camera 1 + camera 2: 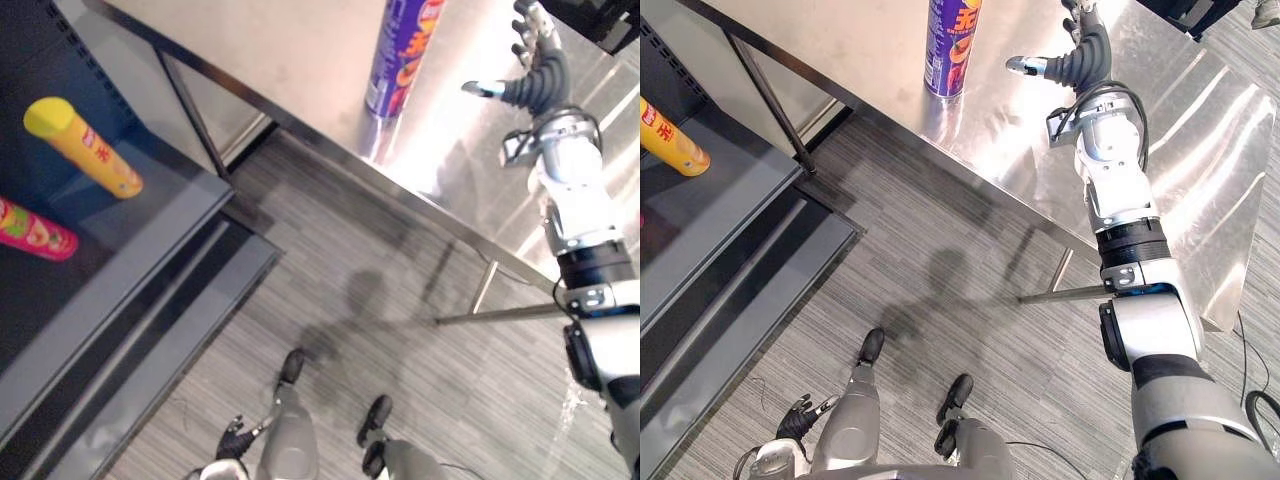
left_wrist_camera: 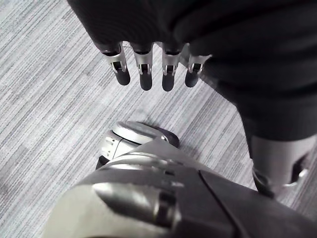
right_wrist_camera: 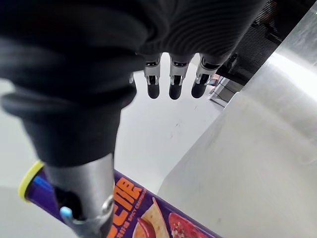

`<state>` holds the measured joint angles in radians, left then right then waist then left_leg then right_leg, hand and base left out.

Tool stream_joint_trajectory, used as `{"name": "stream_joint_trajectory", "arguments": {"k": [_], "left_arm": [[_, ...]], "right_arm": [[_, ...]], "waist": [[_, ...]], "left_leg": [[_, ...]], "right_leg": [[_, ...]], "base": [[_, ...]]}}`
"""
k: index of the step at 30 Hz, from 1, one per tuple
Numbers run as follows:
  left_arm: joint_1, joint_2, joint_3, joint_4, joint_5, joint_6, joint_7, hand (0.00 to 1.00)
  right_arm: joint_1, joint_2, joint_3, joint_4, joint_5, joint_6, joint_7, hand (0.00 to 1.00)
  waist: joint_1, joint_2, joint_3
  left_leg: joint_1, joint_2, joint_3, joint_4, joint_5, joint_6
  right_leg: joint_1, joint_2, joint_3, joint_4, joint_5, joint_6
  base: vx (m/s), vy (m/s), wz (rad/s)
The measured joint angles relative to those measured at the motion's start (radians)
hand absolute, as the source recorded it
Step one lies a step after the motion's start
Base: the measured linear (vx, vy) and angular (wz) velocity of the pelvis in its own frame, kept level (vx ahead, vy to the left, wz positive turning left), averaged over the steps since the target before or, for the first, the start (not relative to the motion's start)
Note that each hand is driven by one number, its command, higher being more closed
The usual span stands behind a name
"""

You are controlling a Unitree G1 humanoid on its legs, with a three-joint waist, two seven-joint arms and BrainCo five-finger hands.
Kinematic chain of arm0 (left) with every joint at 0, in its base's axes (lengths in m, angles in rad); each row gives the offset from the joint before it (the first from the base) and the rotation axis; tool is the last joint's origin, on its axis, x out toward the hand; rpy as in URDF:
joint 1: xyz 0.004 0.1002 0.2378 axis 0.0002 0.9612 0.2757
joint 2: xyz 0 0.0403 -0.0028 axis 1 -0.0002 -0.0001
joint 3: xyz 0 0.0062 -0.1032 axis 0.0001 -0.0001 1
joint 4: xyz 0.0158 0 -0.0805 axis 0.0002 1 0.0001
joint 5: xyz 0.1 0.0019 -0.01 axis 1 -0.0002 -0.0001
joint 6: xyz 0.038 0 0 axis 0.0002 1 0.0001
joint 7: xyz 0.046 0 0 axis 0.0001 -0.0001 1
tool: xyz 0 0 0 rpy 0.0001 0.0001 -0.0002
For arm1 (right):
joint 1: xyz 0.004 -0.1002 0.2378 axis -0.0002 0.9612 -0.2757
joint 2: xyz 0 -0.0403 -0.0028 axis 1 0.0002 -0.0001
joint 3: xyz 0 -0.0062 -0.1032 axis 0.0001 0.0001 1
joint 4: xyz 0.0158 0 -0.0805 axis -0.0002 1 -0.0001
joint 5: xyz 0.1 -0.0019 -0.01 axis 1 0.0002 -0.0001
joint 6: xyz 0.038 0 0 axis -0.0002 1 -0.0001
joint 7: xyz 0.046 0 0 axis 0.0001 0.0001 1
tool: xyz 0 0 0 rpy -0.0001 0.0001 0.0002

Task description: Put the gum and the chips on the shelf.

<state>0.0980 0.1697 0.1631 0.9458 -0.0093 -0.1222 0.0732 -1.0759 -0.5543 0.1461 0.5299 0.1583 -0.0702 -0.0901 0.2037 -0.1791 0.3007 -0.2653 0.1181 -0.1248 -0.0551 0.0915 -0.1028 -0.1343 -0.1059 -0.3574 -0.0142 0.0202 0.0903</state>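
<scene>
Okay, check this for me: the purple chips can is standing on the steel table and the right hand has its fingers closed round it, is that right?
Not quite. The purple chips can does stand on the steel table, but the right hand is not closed round it. The right eye view shows the hand open beside the can, with a gap of bare table between its thumb and the can.

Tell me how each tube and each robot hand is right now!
purple chips tube: upright on the metal table, not held.
yellow tube: on the dark shelf, seemingly upright.
pink tube: on the same shelf, partly cut off.
right hand: open, beside the purple chips tube, not touching it.
left hand: open, empty, low above the floor.
</scene>
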Motion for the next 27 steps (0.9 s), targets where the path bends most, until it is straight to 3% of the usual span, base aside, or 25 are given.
{"name": "stream_joint_trajectory", "arguments": {"k": [12,27], "left_arm": [[-0.027,0.0,-0.013,0.0,-0.03,0.0,0.001,0.0],[-0.06,0.023,-0.045,0.005,-0.064,0.0,0.001,0.0]], "right_arm": [[-0.126,0.0,0.068,0.076,0.067,0.007,0.006,0.0],[-0.249,0.006,0.138,0.101,0.122,0.007,0.01,0.0]], "waist": [[0.024,-0.005,0.041],[0.046,-0.036,0.083]], "left_leg": [[-0.012,0.016,-0.01,0.001,0.01,-0.009],[-0.032,0.02,-0.021,0.001,0.016,-0.015]], "right_leg": [[-0.006,0.019,0.001,-0.005,0.0,0.0],[-0.02,0.025,-0.006,-0.006,0.0,0.0]], "base": [[0.0,-0.003,0.0],[0.0,0.0,0.01]]}}
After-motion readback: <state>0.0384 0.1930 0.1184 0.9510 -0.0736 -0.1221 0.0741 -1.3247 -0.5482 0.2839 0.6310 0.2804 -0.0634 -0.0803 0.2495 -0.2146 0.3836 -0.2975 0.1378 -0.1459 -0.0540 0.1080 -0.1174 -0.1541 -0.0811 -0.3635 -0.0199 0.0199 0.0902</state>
